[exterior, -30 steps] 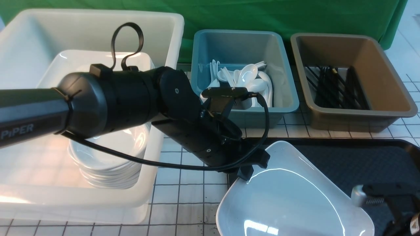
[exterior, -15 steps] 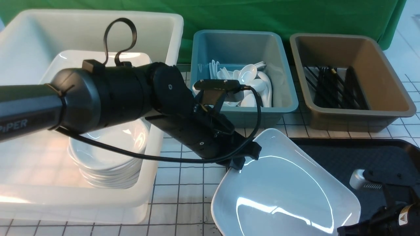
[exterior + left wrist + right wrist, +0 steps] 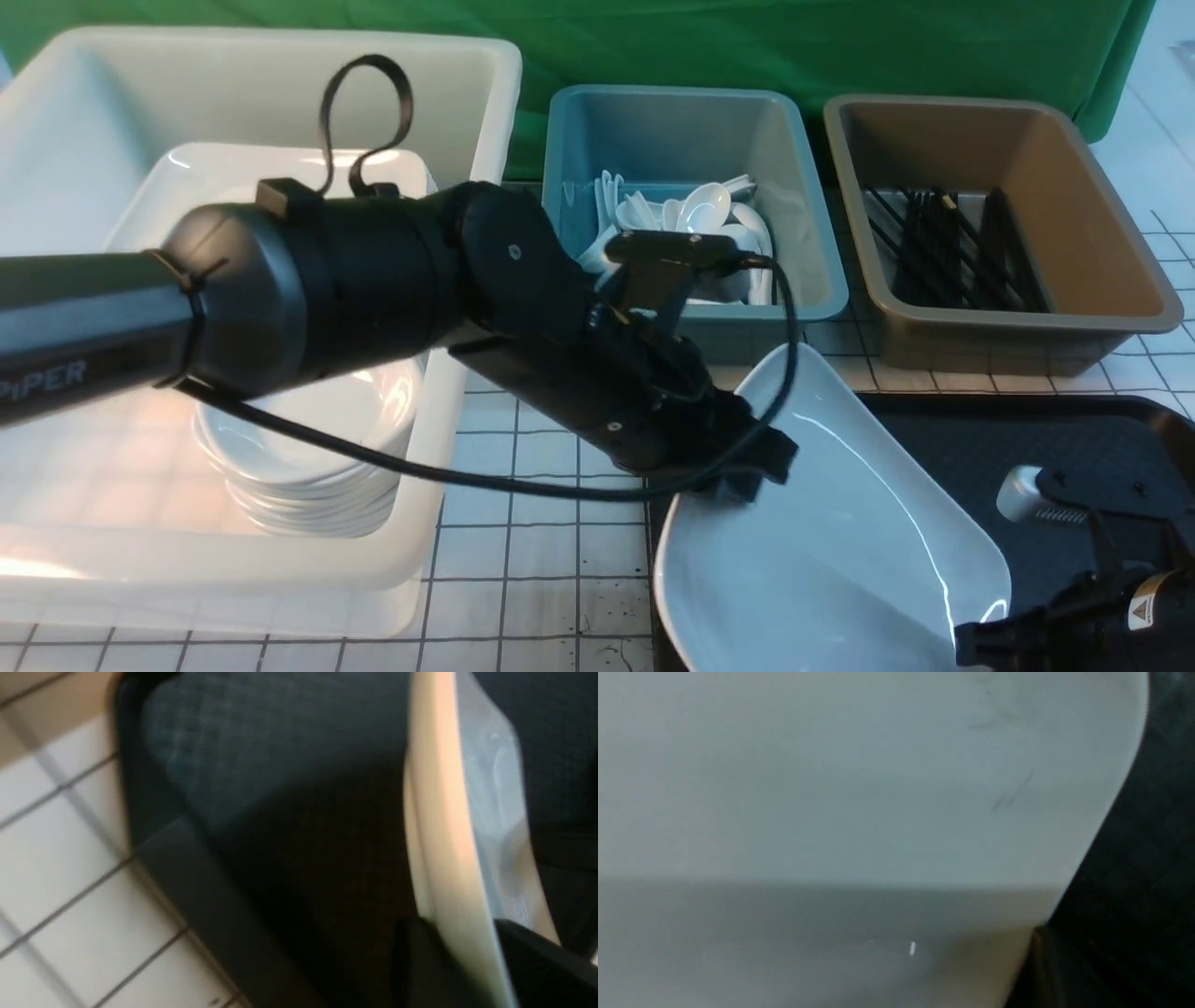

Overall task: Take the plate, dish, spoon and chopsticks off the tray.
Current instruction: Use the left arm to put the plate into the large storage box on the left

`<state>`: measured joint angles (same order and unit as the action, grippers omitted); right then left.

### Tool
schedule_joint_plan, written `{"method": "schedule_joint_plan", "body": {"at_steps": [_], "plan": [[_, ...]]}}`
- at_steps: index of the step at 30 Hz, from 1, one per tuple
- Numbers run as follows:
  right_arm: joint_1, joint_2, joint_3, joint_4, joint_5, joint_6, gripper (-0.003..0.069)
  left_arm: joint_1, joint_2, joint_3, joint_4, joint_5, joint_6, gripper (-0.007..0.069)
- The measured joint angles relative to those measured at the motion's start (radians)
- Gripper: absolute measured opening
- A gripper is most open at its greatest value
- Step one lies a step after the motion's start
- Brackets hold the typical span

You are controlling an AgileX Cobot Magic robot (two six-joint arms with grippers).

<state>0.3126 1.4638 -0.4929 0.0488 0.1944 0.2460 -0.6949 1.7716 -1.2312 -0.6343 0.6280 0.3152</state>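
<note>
The left arm (image 3: 373,289) carries the lettering "PIPER" in pale capitals, its first letter partly blurred. On the right arm (image 3: 1102,597), a small white label with a warning triangle (image 3: 1142,611) sits beside an orange-yellow edge.

The white plate (image 3: 831,541) is tilted above the black tray (image 3: 1018,448). The left gripper (image 3: 462,947) has its fingers on either side of the plate's rim; whether they press on it I cannot tell. The right gripper (image 3: 1045,947) is clamped on the plate's edge.

White spoons (image 3: 705,210) lie in the blue tub (image 3: 822,271), black chopsticks (image 3: 962,252) in the brown tub (image 3: 1036,322), and stacked dishes (image 3: 308,467) in the white tub (image 3: 233,565).
</note>
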Motion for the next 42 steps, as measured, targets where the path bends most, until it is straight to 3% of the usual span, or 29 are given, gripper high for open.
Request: {"method": "schedule_joint_plan", "body": {"at_steps": [5,9,14,24,26,27,29,35,42], "plan": [[-0.001,0.005,0.0,-0.004,-0.02,-0.003,0.003,-0.037,0.013,0.0,-0.002,0.048,0.025,0.0404],[-0.007,0.01,0.001,-0.019,-0.036,-0.004,0.003,-0.048,0.032,0.0,-0.018,0.097,0.031,0.0434],[-0.01,0.012,0.001,-0.034,-0.041,-0.015,0.003,-0.045,0.041,0.001,-0.047,0.091,-0.004,0.0334],[-0.01,-0.025,0.003,-0.034,0.005,-0.053,0.003,-0.04,0.02,0.002,-0.062,0.082,-0.011,0.0318],[-0.007,-0.074,0.015,-0.013,0.09,-0.066,0.003,-0.035,-0.004,0.005,-0.075,0.067,-0.002,0.0263],[0.0,-0.127,0.026,0.006,0.166,-0.079,0.003,-0.025,-0.031,0.005,-0.11,0.061,0.003,0.0158],[0.001,-0.218,0.03,0.018,0.224,-0.088,0.003,-0.004,-0.075,0.005,-0.146,0.077,0.024,0.0094],[0.001,-0.519,0.026,0.026,0.331,-0.098,0.003,0.092,-0.15,0.005,-0.173,0.071,0.035,0.0097],[0.001,-0.752,-0.111,0.022,0.61,-0.195,0.003,0.253,-0.204,-0.037,-0.218,0.147,0.068,0.0097]]}}
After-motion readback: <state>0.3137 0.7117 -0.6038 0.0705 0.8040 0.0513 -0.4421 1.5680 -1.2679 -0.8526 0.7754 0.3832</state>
